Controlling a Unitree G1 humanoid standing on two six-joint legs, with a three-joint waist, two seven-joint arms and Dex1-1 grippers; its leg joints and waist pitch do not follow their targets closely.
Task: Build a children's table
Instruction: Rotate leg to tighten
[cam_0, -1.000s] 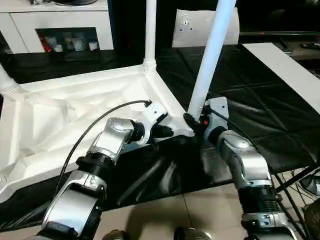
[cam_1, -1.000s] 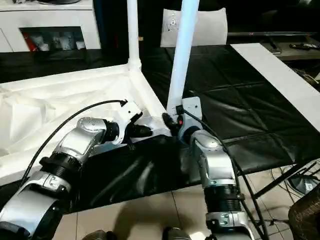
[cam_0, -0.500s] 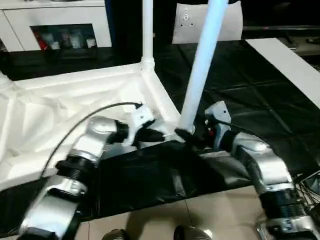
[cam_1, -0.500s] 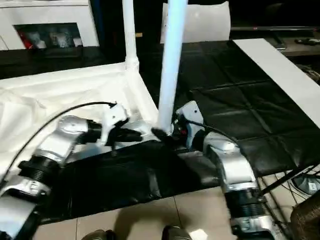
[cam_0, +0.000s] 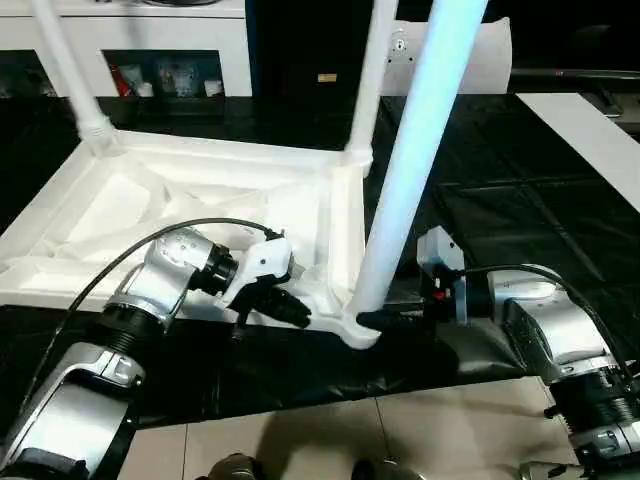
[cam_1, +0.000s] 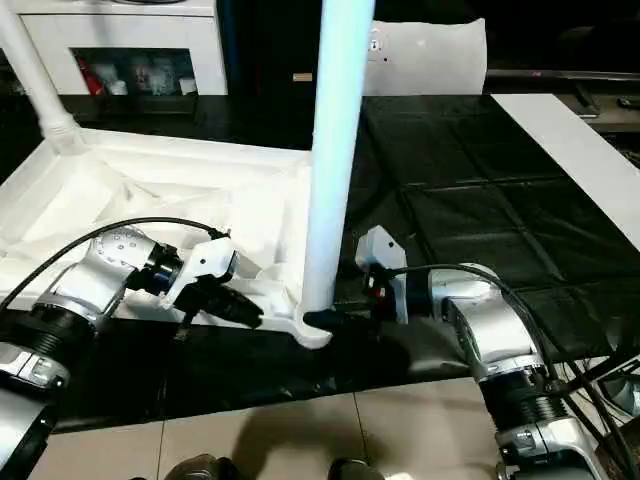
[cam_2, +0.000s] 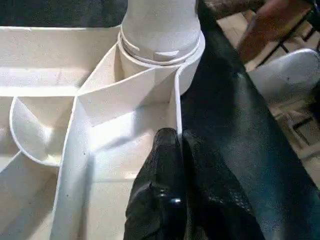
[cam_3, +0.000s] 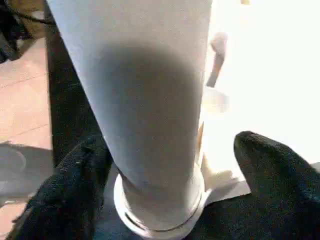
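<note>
The children's table lies upside down on the black cover, its white ribbed top (cam_0: 200, 160) facing me. Three white legs stand in corner sockets: one far left (cam_0: 70, 80), one far middle (cam_0: 368, 90), and the near leg (cam_0: 415, 170) in the near corner socket (cam_0: 358, 330). My left gripper (cam_0: 292, 310) is shut, with its fingertips (cam_2: 167, 150) pressed on the top's rim wall just beside that socket. My right gripper (cam_3: 170, 170) is open. Its fingers (cam_3: 270, 170) stand on either side of the near leg's base, with a gap to the leg on one side.
The black cover (cam_0: 500, 200) ends at a front edge just below the near corner, with tiled floor (cam_0: 330, 435) beyond. A whitish plastic bag (cam_0: 470, 60) lies at the back, a white board (cam_0: 590, 130) at the right, and a white cabinet (cam_0: 140, 30) behind.
The right gripper's fingers have spread apart off the near leg's base. The head view has swung, bringing the far-left leg into sight. The left gripper stays shut at the rim.
</note>
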